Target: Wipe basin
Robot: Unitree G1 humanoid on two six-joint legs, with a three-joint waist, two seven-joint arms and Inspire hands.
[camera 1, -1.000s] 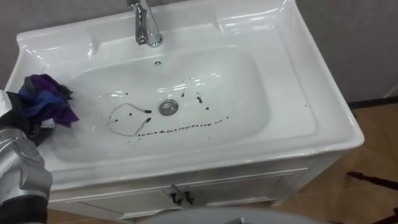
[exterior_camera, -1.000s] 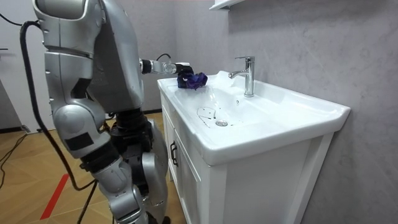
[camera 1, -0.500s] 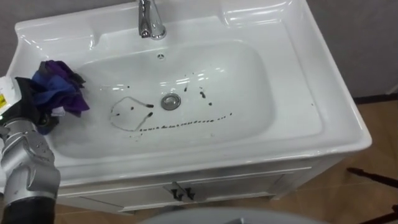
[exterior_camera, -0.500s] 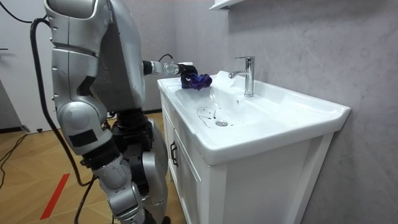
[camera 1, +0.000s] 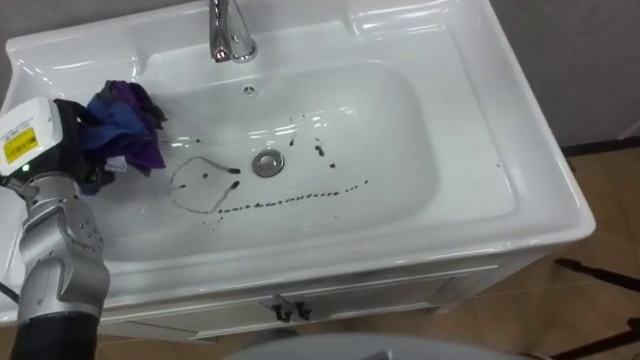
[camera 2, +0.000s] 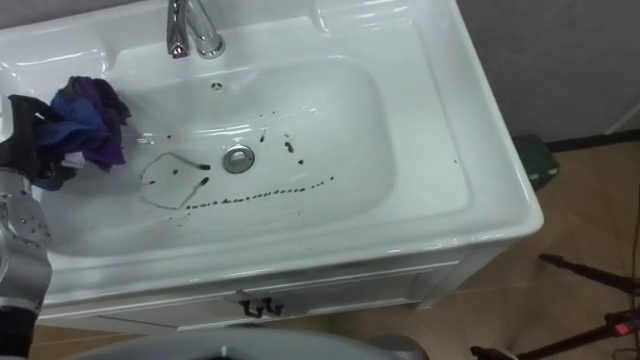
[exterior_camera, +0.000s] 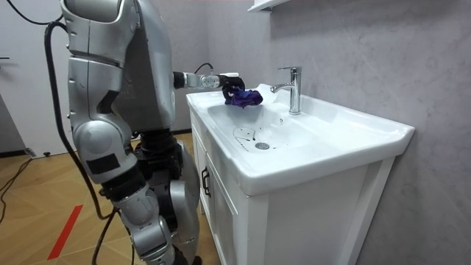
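Over the last second we see the left hand (camera 1: 70, 150) carry the purple-blue cloth (camera 1: 125, 125) inward. A moment ago it sat at the left rim of the basin (camera 1: 470, 110); now the bundle hangs past that rim, over the left slope of the bowl, level with the space between the tap (camera 1: 228, 35) and the drain (camera 1: 266, 163). The room view bears this out: the arm is stretched further along the top toward the tap, while the robot stands at the basin's long front side on the room view's left. Part of the shift in the eye views is the head's own, since the whole basin sits a little differently in them. The fingers are curled round the cloth, bunching it into a wad that spills toward the bowl. In the room view the wad looks raised just above the porcelain, though we cannot tell for sure whether it touches. The dark marks (camera 1: 290, 198) are as they were: a looped outline left of the drain, a dotted line running below it to the right, and a few specks above it. We judge that the approach is nearly done and no wiping has begun. The next move calls for lowering the cloth and sweeping it right, across the loop, which lies nearest.
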